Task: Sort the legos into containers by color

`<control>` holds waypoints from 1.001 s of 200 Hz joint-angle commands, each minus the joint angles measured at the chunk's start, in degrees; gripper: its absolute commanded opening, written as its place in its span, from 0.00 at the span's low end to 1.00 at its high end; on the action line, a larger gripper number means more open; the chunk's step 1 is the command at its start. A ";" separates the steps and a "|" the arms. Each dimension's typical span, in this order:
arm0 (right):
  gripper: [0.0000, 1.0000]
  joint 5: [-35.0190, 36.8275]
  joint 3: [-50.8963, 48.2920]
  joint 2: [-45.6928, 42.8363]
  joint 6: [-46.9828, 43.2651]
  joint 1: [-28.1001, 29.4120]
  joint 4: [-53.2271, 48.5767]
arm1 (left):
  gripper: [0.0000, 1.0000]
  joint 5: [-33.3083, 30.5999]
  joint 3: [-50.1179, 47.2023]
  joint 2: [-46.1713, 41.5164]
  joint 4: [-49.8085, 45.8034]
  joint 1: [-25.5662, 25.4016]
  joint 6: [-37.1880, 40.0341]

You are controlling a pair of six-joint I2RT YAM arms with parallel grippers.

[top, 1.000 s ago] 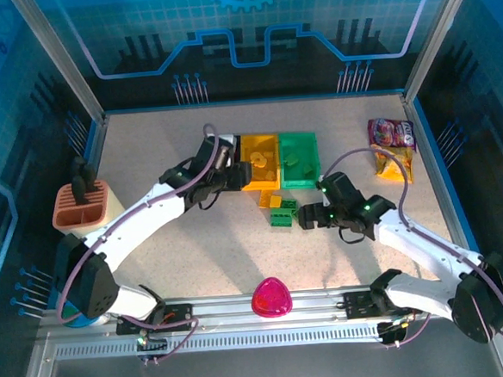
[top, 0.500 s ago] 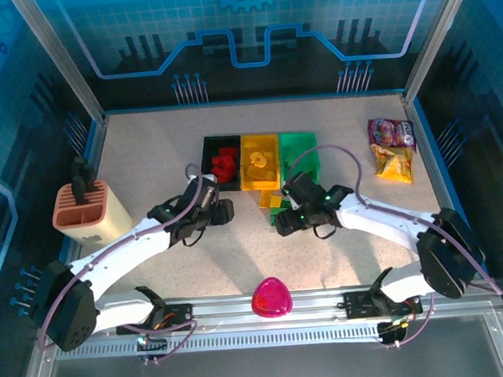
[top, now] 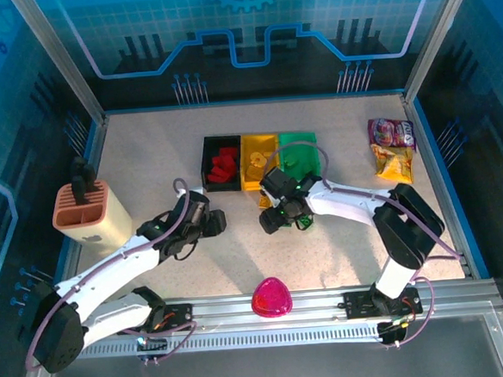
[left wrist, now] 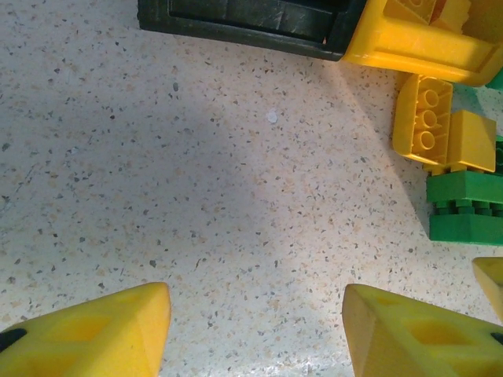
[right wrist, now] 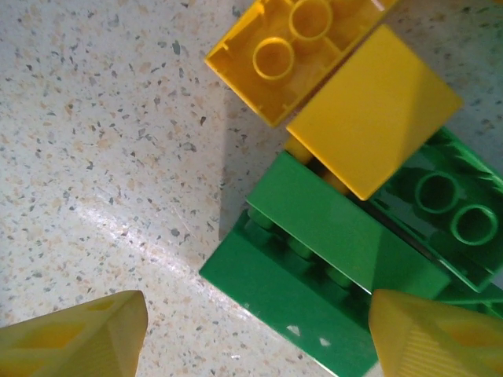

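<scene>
now left pincer (left wrist: pixel 255 310) spread over bare table (left wrist: pixel 157 196) below black bin (left wrist: pixel 244 23) edge; right pincer (right wrist: pixel 259 306) spread at green legos (right wrist: pixel 330 236).

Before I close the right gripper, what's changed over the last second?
The left gripper pulled back from over the black bin toward its base and now hangs open and empty above bare table. The right gripper swept left across the table to the loose yellow brick and green bricks, jaws open, nothing gripped. The yellow bin, green bin, pink object and snack packets stayed put.
</scene>
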 commanded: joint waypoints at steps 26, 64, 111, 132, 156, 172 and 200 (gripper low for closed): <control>0.73 2.34 3.65 4.03 -0.90 4.34 -4.98 | 0.60 -1.78 -1.65 -2.05 0.09 -0.23 -1.14; 0.68 1.55 3.51 3.32 1.30 8.01 -4.94 | 0.59 -1.68 -1.91 -1.86 0.87 -0.27 -1.22; 0.69 7.14 6.05 5.12 0.43 7.63 -7.34 | 0.58 -1.42 -1.82 -1.35 1.24 -0.27 -1.05; 0.69 7.82 6.83 7.02 0.27 7.66 -7.98 | 0.58 -1.49 -1.81 -1.52 1.08 -0.20 -1.16; 0.66 6.27 6.76 8.40 0.54 7.91 -7.41 | 0.57 -1.68 -1.91 -1.86 0.70 -0.23 -1.14; 0.60 5.21 6.50 8.90 0.71 8.35 -6.80 | 0.57 -1.84 -1.91 -1.98 0.45 -0.23 -1.06; 0.46 4.62 6.03 9.52 1.13 8.89 -6.41 | 0.57 -1.86 -1.91 -1.87 0.65 -0.21 -1.09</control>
